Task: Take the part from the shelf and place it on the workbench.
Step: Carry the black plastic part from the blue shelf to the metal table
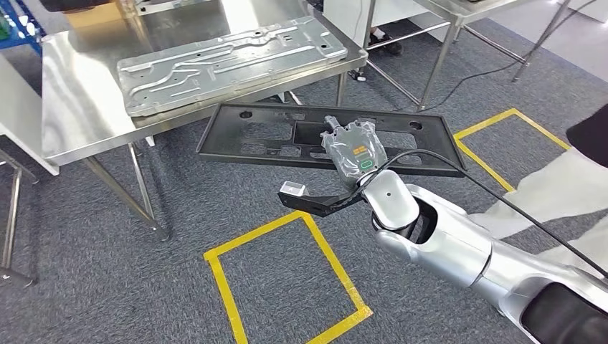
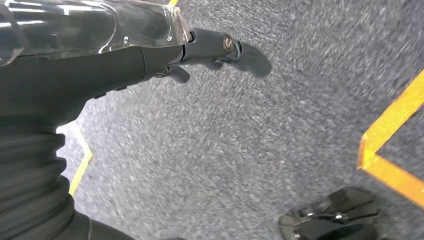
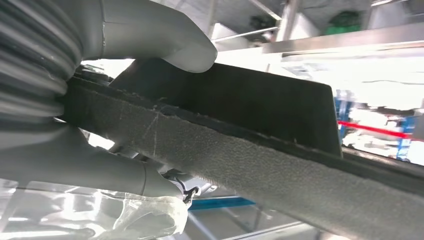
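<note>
Black part (image 1: pixel 287 136) gripped along its near edge by right hand (image 1: pixel 351 147).

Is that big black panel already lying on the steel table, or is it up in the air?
In the air. The right hand grips the black panel above the carpet, beside the steel workbench.

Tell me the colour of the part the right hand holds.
Black part, gripped by the right hand; clearest in the head view.

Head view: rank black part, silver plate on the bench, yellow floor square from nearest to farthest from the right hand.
1. Black part: held by the right hand.
2. Yellow floor square: on the carpet below the hand, toward the robot.
3. Silver plate: on the workbench, beyond the part.
</note>
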`<state>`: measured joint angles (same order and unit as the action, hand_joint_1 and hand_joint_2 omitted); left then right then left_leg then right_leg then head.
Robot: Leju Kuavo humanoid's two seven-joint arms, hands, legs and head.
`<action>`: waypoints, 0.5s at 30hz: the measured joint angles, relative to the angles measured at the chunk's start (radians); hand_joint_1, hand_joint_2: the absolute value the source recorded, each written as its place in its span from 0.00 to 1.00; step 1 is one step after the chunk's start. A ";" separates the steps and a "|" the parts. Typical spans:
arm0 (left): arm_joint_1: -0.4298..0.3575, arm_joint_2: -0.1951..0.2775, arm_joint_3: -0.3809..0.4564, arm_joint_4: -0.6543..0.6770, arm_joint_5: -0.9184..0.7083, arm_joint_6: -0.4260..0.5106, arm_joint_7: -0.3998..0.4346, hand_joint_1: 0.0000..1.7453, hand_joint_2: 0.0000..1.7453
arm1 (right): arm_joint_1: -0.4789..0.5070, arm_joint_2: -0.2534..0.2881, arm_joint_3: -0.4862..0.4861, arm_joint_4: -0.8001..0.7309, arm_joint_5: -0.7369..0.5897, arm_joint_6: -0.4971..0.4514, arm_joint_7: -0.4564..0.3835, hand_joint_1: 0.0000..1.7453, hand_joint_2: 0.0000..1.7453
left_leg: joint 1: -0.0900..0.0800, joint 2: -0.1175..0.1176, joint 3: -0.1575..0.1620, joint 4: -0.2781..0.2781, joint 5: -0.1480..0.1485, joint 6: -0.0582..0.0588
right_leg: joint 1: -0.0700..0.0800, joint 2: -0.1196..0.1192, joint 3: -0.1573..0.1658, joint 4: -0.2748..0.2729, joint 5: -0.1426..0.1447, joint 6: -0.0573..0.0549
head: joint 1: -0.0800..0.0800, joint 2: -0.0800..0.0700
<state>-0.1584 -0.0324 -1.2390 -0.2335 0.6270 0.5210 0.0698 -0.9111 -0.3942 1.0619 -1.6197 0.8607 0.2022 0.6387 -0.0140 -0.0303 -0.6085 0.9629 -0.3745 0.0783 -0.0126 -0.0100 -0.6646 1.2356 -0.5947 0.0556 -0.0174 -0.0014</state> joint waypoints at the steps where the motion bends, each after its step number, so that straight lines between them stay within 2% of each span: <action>1: 0.000 -0.001 0.000 0.000 -0.001 0.000 0.000 0.00 1.00 | 0.003 -0.002 0.000 0.000 0.000 0.000 0.000 1.00 1.00 | 0.001 -0.016 0.001 0.000 0.000 0.000 | 0.000 0.003 -0.026 0.036 -0.002 0.002 | 0.000 0.000; 2: 0.001 -0.002 0.000 0.000 -0.001 0.000 0.000 0.00 1.00 | 0.006 -0.004 0.000 0.000 0.000 0.000 0.000 1.00 1.00 | 0.002 -0.032 0.002 0.001 -0.001 0.000 | -0.001 0.005 -0.035 0.035 0.015 0.003 | 0.000 0.000; 3: 0.003 -0.002 0.000 0.000 -0.002 -0.001 0.000 0.00 1.00 | 0.007 -0.005 0.000 0.000 0.000 0.000 0.000 1.00 1.00 | 0.003 -0.048 0.004 0.002 -0.002 -0.002 | -0.003 0.011 -0.023 -0.008 0.051 0.004 | 0.000 0.000; 4: 0.004 -0.003 0.000 0.000 -0.002 -0.001 0.000 0.00 1.00 | 0.006 -0.006 0.000 0.000 0.000 0.000 0.000 1.00 1.00 | 0.005 -0.063 0.005 0.003 -0.003 -0.005 | -0.008 0.030 0.003 -0.077 0.093 0.006 | 0.000 0.000; 5: 0.005 -0.003 0.000 0.000 -0.002 -0.001 0.000 0.00 1.00 | 0.005 -0.008 0.000 0.000 -0.001 0.000 0.000 1.00 1.00 | 0.004 -0.077 0.004 0.007 -0.005 -0.009 | -0.013 0.061 0.031 -0.148 0.126 0.007 | 0.000 0.000; 6: 0.004 -0.003 0.000 0.000 -0.002 -0.001 0.000 0.00 1.00 | 0.005 -0.009 0.000 0.000 -0.001 0.000 0.000 1.00 1.00 | 0.005 -0.090 0.000 0.010 -0.007 -0.015 | -0.018 0.087 0.052 -0.201 0.148 0.006 | 0.000 0.000; 7: 0.004 -0.003 0.000 0.000 -0.002 -0.001 -0.001 0.00 1.00 | 0.006 -0.009 0.000 -0.001 -0.002 0.000 0.001 1.00 1.00 | 0.005 -0.102 -0.004 0.013 -0.007 -0.020 | -0.020 0.103 0.063 -0.230 0.156 0.002 | -0.001 0.000; 8: 0.004 -0.003 0.000 0.000 -0.003 -0.001 -0.001 0.00 1.00 | 0.007 -0.009 0.000 -0.001 -0.004 0.000 0.003 1.00 1.00 | 0.006 -0.113 -0.009 0.013 -0.007 -0.026 | -0.018 0.104 0.066 -0.238 0.155 -0.004 | -0.001 0.000; 11: 0.008 -0.002 0.000 0.000 -0.003 -0.001 -0.001 0.00 1.00 | 0.005 -0.010 0.000 -0.001 -0.011 0.001 0.007 1.00 1.00 | 0.011 -0.131 -0.017 0.014 -0.006 -0.037 | -0.020 0.072 0.067 -0.241 0.157 -0.021 | 0.000 0.000; 14: 0.010 0.000 0.000 0.000 -0.003 -0.001 -0.001 0.00 1.00 | 0.003 -0.010 0.000 -0.001 -0.013 0.001 0.008 1.00 1.00 | 0.012 -0.123 -0.021 0.018 -0.009 -0.038 | -0.021 0.065 0.069 -0.242 0.158 -0.024 | 0.000 0.000; 15: 0.010 -0.001 0.000 0.000 -0.003 -0.001 -0.001 0.00 1.00 | 0.002 -0.010 0.000 -0.002 -0.013 0.001 0.008 1.00 1.00 | 0.009 -0.101 -0.026 0.030 -0.017 -0.042 | -0.021 0.062 0.070 -0.242 0.158 -0.025 | -0.002 0.000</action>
<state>-0.1481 -0.0337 -1.2390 -0.2335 0.6235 0.5203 0.0690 -0.9087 -0.4040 1.0621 -1.6215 0.8476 0.2035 0.6467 -0.0046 -0.1317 -0.6344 0.9932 -0.3913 0.0366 -0.0333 0.0522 -0.5950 0.9935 -0.4367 0.0303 -0.0197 -0.0012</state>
